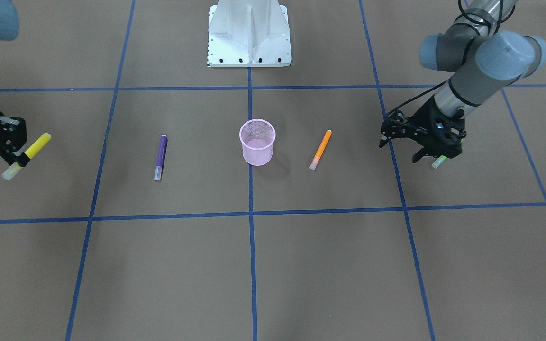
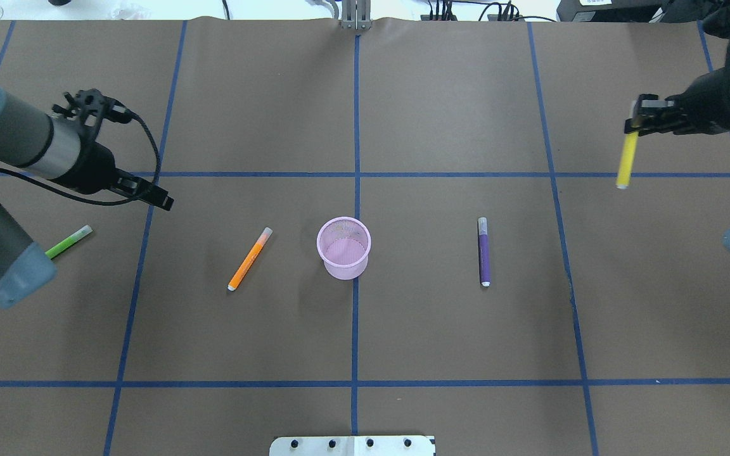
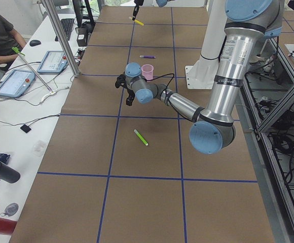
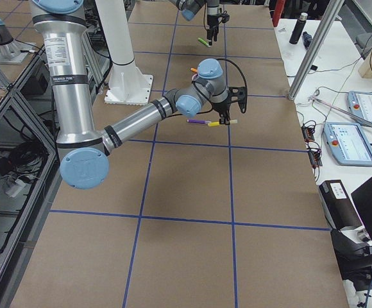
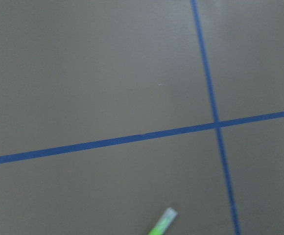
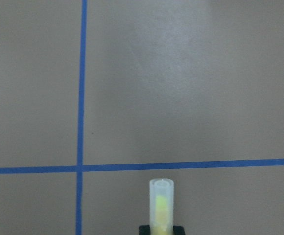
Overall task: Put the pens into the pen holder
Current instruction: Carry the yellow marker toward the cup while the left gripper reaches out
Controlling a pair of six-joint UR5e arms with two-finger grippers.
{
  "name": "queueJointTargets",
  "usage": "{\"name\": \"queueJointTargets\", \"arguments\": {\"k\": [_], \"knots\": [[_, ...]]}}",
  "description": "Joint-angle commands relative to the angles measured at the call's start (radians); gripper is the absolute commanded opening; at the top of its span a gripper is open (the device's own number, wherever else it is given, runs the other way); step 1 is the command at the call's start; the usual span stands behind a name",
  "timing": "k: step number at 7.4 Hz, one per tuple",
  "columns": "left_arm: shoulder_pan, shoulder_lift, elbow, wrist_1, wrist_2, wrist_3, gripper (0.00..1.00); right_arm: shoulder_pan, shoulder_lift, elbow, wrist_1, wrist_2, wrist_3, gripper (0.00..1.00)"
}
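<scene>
The pink mesh pen holder (image 1: 257,142) (image 2: 343,248) stands upright at the table's middle. The orange pen (image 1: 321,149) (image 2: 249,259) lies beside it on my left side. The purple pen (image 1: 160,157) (image 2: 483,251) lies on my right side. My right gripper (image 1: 14,158) (image 2: 634,123) is shut on the yellow pen (image 1: 36,147) (image 2: 626,158) (image 6: 161,203) and holds it above the table, far right. My left gripper (image 1: 400,150) (image 2: 165,202) is open and empty, hovering above the table. The green pen (image 2: 70,240) (image 3: 141,137) (image 5: 162,224) lies on the table near it.
The white robot base (image 1: 249,33) (image 2: 352,445) stands at the table's robot-side edge. Blue tape lines (image 2: 355,174) grid the brown tabletop. A side desk with tablets (image 3: 15,83) and a seated person lies beyond the table's far edge.
</scene>
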Motion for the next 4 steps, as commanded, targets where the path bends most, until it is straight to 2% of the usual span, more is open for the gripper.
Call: {"name": "queueJointTargets", "arguments": {"k": [1, 2, 4], "knots": [[0.098, -0.152, -0.027, 0.264, 0.049, 0.009, 0.94, -0.208, 0.093, 0.071, -0.009, -0.274, 0.182, 0.0], [0.135, -0.168, -0.025, 0.274, 0.102, 0.011, 0.93, -0.291, 0.154, 0.07, -0.02, -0.365, 0.264, 0.0], [0.143, -0.174, -0.02, 0.276, 0.109, 0.018, 0.93, -0.452, 0.309, 0.073, -0.192, -0.56, 0.354, 0.0]]}}
